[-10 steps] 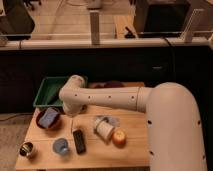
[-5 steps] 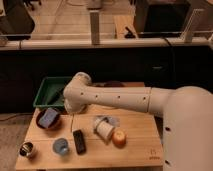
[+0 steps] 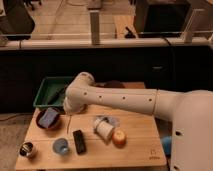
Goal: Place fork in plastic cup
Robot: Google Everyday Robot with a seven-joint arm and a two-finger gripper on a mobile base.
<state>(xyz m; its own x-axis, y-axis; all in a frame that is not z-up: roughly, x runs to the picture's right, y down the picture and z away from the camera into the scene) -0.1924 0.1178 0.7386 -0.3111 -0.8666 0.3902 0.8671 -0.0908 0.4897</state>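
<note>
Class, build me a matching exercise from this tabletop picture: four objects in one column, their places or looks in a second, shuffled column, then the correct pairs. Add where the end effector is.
Objects
1. plastic cup
2. metal cup
3. green bin
4. black block

Descriptions
A. shiny, at the table's front left corner
B. at the table's back left edge
C. dark, lying flat just right of the light-blue cup
D. translucent light blue, near the front edge

Pairs: 1-D, 2-A, 3-B, 4-C

The end effector hangs under the arm's bend, holding a thin fork.
</note>
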